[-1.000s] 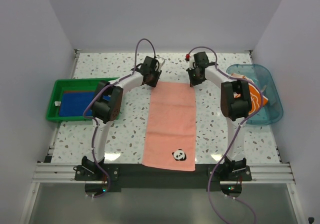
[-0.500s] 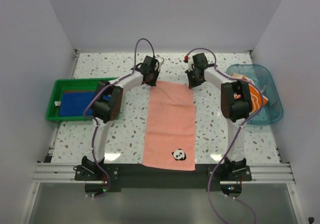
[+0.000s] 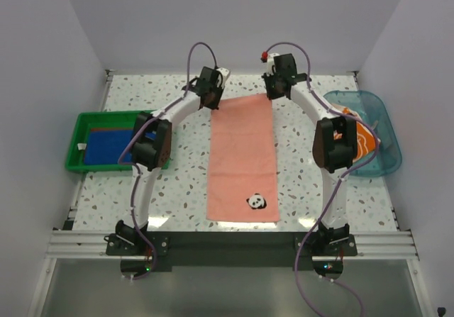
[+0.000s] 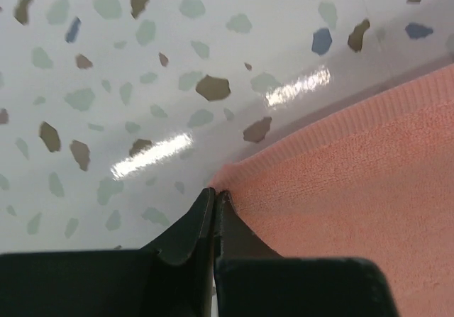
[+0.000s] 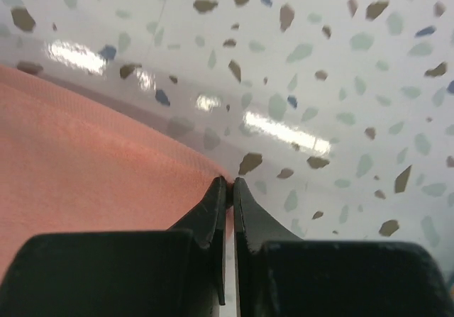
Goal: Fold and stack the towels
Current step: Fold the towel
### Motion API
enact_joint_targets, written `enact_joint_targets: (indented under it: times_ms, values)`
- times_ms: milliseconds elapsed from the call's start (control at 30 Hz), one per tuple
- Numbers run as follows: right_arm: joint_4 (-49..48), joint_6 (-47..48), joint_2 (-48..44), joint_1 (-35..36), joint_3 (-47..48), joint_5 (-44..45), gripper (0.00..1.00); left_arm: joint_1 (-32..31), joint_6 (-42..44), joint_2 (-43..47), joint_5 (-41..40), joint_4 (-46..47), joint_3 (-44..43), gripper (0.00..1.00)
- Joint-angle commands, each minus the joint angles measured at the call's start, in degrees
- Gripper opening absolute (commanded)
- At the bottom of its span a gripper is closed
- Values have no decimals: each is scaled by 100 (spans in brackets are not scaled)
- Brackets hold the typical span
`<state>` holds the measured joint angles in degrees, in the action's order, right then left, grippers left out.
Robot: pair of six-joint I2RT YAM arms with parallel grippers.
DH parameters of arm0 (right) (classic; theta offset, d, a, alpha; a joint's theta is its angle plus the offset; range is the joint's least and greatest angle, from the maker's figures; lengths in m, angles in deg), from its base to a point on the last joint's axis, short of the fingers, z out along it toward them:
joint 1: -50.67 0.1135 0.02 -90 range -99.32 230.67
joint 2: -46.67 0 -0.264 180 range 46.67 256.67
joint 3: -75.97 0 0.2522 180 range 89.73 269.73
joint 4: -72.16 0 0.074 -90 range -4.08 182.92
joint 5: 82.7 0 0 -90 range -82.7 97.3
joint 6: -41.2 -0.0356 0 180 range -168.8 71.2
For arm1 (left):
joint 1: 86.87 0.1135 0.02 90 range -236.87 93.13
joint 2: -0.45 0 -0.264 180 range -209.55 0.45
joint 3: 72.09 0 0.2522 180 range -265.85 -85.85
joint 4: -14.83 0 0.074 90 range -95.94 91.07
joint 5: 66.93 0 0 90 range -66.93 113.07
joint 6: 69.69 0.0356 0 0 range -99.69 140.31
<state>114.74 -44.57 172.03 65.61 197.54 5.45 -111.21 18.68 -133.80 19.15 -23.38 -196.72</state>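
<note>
— Entry one: the pink towel (image 3: 241, 157). Location?

— Spread flat and single-layered on the speckled bench (image 3: 177, 182), midway between the two arms, long side running from the near edge toward the far wall. A panda patch (image 3: 257, 202) sits near its near right corner.

— Entry two: left pincer (image 4: 215, 196). State?

— Fingers pressed together on the far left corner of the pink towel. The left wrist view shows the ribbed hem running straight into the tips, with the corner pinched between them just above the bench.

— Entry three: right pincer (image 5: 230, 184).

— Same condition: jaws closed on the far right corner of the pink towel, the cloth edge ending right at the tips. From overhead, both pincers stand at the towel's far end, one at each corner.

— Remaining cloth stock?

— A blue towel (image 3: 106, 150) lies in the green tray (image 3: 78, 143) at the left of the bench. A narrow strip of rust-brown towel (image 3: 117, 128) shows along the far side of the blue one; how they overlap cannot be told. An orange towel (image 3: 362, 141) with white outlines sits in the clear blue tub (image 3: 383, 136) at the right, partly hidden behind the right arm.

— Tray and tub relative to entry one?

— Both well apart from it, one on either side.
</note>
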Motion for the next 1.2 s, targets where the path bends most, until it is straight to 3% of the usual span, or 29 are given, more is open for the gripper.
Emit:
enact_joint_targets:
  times_ms: [0, 167, 267, 533, 733, 1167]
  values:
    - [-420, 227, 32, -9, 696, 597, 0, 175, 295, 22, -249, 440, -523, 0]
    - [-711, 403, 252, -9, 1154, 738, 0, 342, 198, -22, -276, 801, -901, 0]
    - [-685, 508, 182, -9, 1172, 738, 0, 360, 312, 293, -258, 1011, -674, 0]
    - [-483, 579, -1125, -8, -303, 352, 0, 351, 7, 1585, 585, 1320, 1072, 0]
    - [334, 360, -1987, 44, -1217, 308, 0, 185, -539, 2658, 1235, 1311, 2481, 0]
    - [1380, -977, -3649, 202, -3264, 88, 0, -528, -1349, 4337, 1262, 986, 4775, 0]
